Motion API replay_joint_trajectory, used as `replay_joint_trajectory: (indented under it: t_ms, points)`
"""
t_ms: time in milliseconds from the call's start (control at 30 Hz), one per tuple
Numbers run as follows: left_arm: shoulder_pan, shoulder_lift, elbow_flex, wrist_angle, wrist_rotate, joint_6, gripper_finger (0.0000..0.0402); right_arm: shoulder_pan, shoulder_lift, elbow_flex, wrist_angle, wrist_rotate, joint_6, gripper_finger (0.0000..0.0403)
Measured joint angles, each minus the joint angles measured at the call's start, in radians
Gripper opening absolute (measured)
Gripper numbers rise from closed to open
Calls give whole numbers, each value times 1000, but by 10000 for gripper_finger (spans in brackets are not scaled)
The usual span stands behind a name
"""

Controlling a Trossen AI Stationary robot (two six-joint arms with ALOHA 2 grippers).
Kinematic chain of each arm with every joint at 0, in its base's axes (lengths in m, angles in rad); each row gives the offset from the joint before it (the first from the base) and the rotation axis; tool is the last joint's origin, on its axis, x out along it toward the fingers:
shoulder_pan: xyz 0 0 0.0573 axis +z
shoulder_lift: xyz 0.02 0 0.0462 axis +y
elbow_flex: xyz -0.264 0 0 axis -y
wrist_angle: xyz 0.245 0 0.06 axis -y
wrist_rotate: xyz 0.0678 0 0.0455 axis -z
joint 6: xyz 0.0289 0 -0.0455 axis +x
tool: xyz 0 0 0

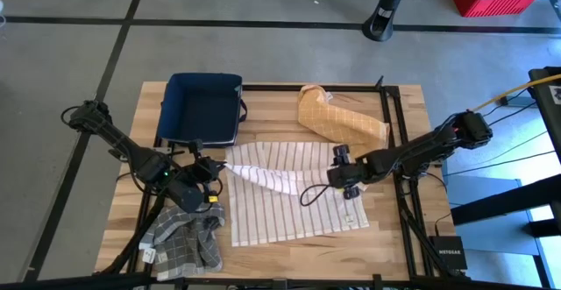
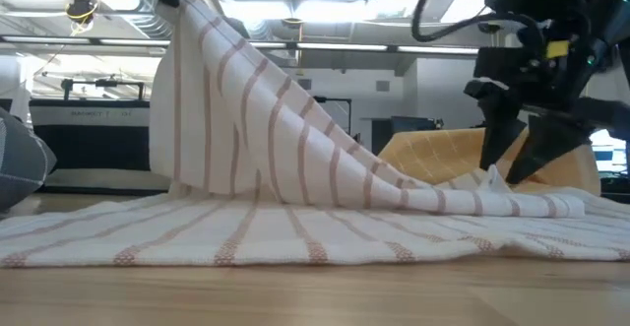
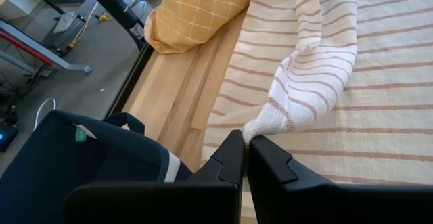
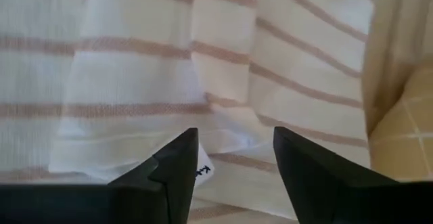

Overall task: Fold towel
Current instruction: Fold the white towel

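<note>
A white towel with thin brown stripes [image 1: 294,198] lies spread on the wooden table. One corner of it is raised at the left, with my left gripper [image 1: 210,169] shut on it. From there a ridge of cloth [image 2: 295,119] slopes down to the right onto the flat part. My right gripper [image 2: 507,168] stands open just over the low end of that ridge [image 4: 135,95], fingers pointing down. I see nothing between its fingers. My left gripper pinches a bunched corner of the towel [image 3: 262,124] between its two fingertips. The fingers come slanting down from the table's left side. The corner is lifted clear; the cloth runs down from it in a drawn ridge, and the rest lies on the table.
A navy bin [image 1: 203,106] stands at the far left of the table. A yellow checked cloth [image 1: 337,116] lies bunched at the far right. A grey checked cloth [image 1: 184,233] sits at the near left corner. Black frame rails run along the table's right side [image 1: 399,150].
</note>
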State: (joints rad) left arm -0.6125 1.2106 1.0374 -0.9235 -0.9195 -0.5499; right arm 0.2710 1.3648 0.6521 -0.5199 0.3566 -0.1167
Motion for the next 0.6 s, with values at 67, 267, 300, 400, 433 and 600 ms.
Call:
replay_joint_trajectory:
  t_ms: [67, 267, 300, 400, 433, 600]
  points:
    - [0, 0, 0, 0, 0, 0, 5, -3, 25, 0, 3, 11, -36, 186]
    - [0, 0, 0, 1, 0, 0, 5, -3, 81, 0, 93, 45, -106, 145]
    - [0, 0, 0, 1, 0, 0, 5, -3, 82, 0, 94, 41, -108, 133]
    - [0, 0, 0, 1, 0, 0, 5, -3, 80, 7, 62, 60, -96, 84]
    - [0, 0, 0, 1, 0, 0, 5, -3, 79, 17, 31, 68, -87, 61]
    - [0, 0, 6, 1, -8, 6, 5, -2, 31, 115, -116, 83, -1, 19]
